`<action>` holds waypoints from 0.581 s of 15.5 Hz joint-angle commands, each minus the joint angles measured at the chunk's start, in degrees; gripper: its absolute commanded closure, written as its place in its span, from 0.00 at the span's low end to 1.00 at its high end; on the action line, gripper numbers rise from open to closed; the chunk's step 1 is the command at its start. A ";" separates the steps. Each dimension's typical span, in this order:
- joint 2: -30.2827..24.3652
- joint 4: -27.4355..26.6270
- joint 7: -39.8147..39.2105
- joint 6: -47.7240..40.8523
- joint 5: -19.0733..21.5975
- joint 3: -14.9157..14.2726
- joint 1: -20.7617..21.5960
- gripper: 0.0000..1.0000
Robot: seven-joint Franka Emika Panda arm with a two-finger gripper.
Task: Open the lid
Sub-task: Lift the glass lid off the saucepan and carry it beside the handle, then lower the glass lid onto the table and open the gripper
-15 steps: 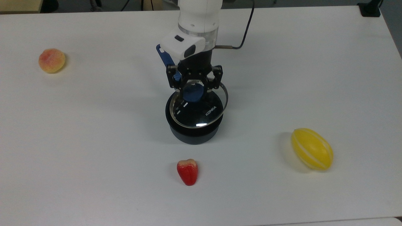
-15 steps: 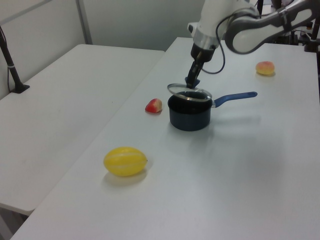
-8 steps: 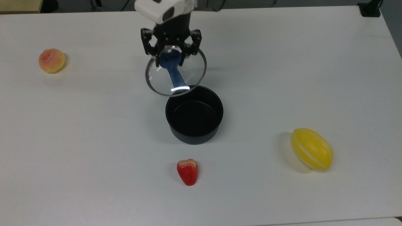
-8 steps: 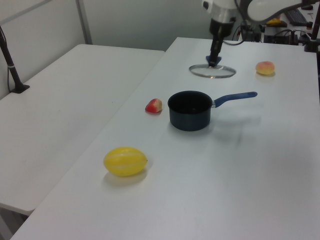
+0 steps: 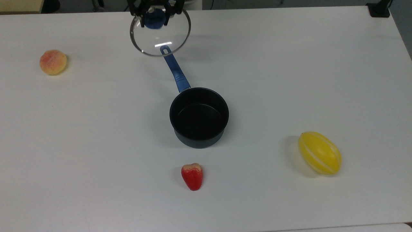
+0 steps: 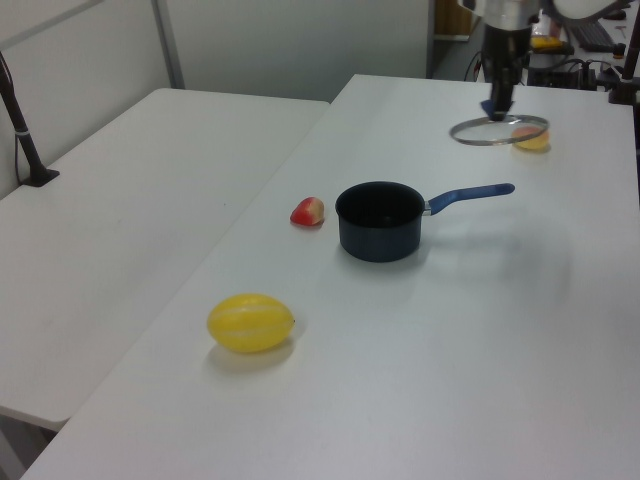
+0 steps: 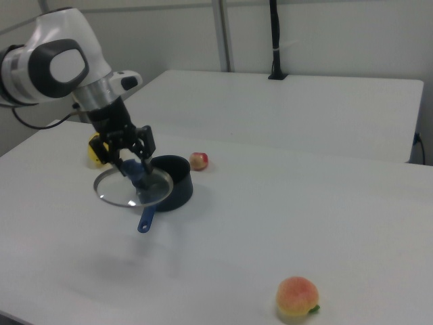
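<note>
White table (image 5: 289,64) carries all. Saucepan (image 5: 199,117) at centre, open, blue handle running toward top view's upper left. Lid (image 5: 160,32) airborne, clear of pan, above handle's far end near table's far edge in top view; disc close to level, knob up. Gripper (image 5: 155,13) clenched on lid's blue knob. Yellow melon (image 5: 319,153) at top view's right, peach (image 5: 53,62) at its left, red fruit (image 5: 192,176) just below pan.
</note>
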 commanded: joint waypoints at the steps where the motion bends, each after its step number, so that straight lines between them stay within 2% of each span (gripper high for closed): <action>1: -8.58 -9.82 -2.80 -2.08 -0.32 0.41 -0.48 0.93; 3: -10.25 -13.51 -3.42 -2.17 -0.32 0.41 0.22 0.92; 7: -9.91 -18.17 -3.42 -1.73 -0.32 1.82 2.77 0.91; 9: -8.69 -19.06 -3.42 -0.60 -0.40 4.44 2.78 0.90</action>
